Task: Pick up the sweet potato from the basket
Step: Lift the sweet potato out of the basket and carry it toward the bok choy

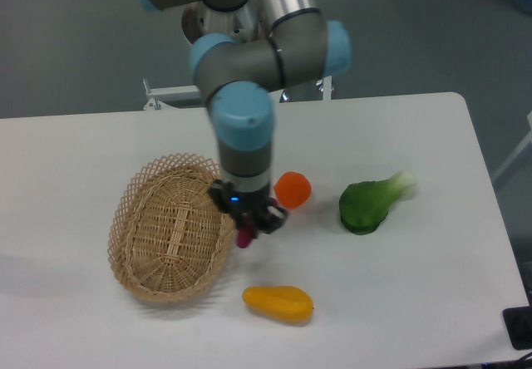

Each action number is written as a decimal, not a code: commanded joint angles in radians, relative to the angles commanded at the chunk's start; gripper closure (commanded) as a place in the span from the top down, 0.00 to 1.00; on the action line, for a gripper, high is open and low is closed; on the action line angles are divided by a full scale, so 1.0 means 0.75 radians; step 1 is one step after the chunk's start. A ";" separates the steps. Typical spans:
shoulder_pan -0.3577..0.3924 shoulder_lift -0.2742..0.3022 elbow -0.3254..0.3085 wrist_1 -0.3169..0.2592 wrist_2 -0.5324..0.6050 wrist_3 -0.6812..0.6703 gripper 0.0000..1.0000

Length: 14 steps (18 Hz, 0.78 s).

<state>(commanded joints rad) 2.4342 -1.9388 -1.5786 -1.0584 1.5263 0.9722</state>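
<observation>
Smooth white table [100,153], oval woven wicker basket [170,228], tapered magenta sweet potato [244,236].

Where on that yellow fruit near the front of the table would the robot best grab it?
Probably across the middle of the yellow fruit, coming straight down from above. It lies flat and lengthwise, left to right, so its narrow width fits between the fingers there, and open table surrounds it. The gripper already holds the sweet potato.
</observation>
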 joint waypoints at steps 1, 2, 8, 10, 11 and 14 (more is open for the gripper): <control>0.027 -0.012 0.027 0.000 0.020 0.053 0.23; 0.065 -0.019 0.043 -0.012 0.051 0.112 0.22; 0.207 -0.139 0.213 -0.065 0.068 0.332 0.22; 0.215 -0.202 0.286 -0.061 0.072 0.338 0.22; 0.217 -0.231 0.327 -0.061 0.076 0.340 0.22; 0.237 -0.295 0.413 -0.065 0.076 0.340 0.22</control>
<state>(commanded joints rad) 2.6123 -2.1597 -1.2688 -1.1075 1.5831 1.2272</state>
